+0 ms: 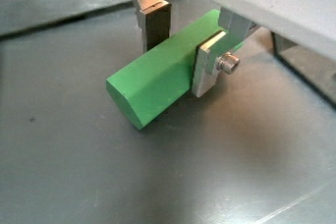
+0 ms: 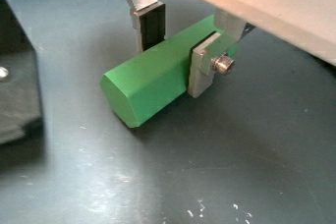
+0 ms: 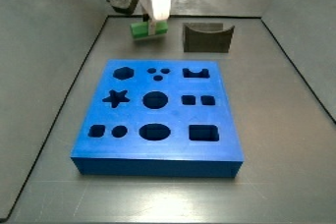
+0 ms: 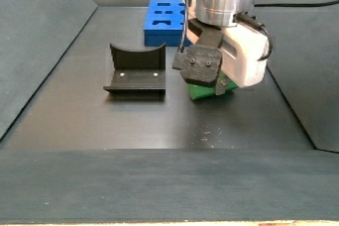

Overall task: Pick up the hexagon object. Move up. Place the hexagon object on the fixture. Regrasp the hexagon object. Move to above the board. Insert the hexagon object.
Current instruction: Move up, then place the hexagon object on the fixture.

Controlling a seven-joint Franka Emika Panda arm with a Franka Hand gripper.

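Observation:
The hexagon object (image 1: 147, 83) (image 2: 147, 83) is a bright green prism lying low over the grey floor. My gripper (image 1: 184, 49) (image 2: 184, 46) straddles it across its width, a pad against each long side, shut on it. In both side views the gripper (image 3: 151, 20) (image 4: 209, 81) stands over the green piece (image 3: 145, 30) (image 4: 204, 93), which is mostly hidden under the hand in only one of them. The fixture (image 3: 206, 37) (image 4: 135, 71), a dark notched block, stands apart beside it. The blue board (image 3: 164, 120) (image 4: 162, 20) lies further off.
Grey tray walls (image 3: 79, 61) (image 4: 54, 61) rise on both sides of the floor. The dark edge of the fixture (image 2: 14, 71) shows close by in a wrist view.

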